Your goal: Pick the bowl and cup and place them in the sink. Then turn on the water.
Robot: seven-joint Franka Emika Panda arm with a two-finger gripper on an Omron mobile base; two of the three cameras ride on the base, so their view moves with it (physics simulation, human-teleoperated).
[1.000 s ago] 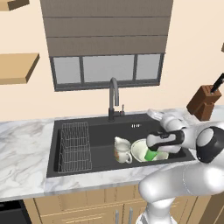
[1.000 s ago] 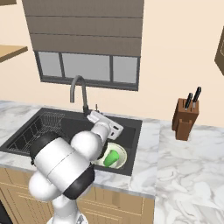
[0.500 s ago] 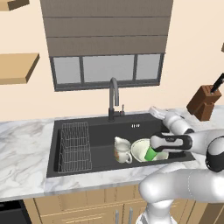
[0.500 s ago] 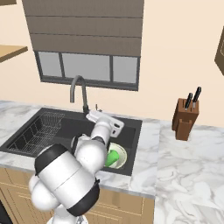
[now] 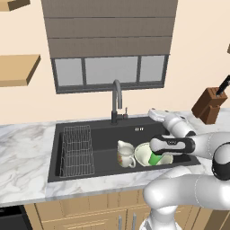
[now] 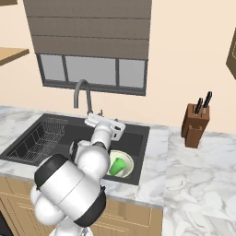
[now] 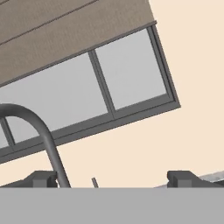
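Gripper (image 7: 112,179) jaws stood wide apart, one dark tip low at each side of the hand view, nothing between them and nothing touched. Between the tips, further off, the curved neck of the faucet (image 7: 41,131) rose at the left, with its thin side lever (image 7: 94,182) just right of it; the window (image 7: 87,87) and blind (image 7: 65,30) lay behind, tilted in that view.

From the left base view the hand sat above the right rear part of the sink (image 5: 94,130), just right of the faucet's base. The bowl (image 5: 143,153) lay on the sink floor at the right, below and in front of the hand, partly hidden by the forearm. The cup (image 6: 117,166) lay on its side inside the bowl, seen plainly in the right base view. A cream jug (image 5: 125,154) stood touching or just beside the bowl's left edge. Wire rack (image 5: 77,150) occupied the sink's left side. Knife block (image 6: 192,124) stood on the counter (image 6: 193,175), well apart to the right.
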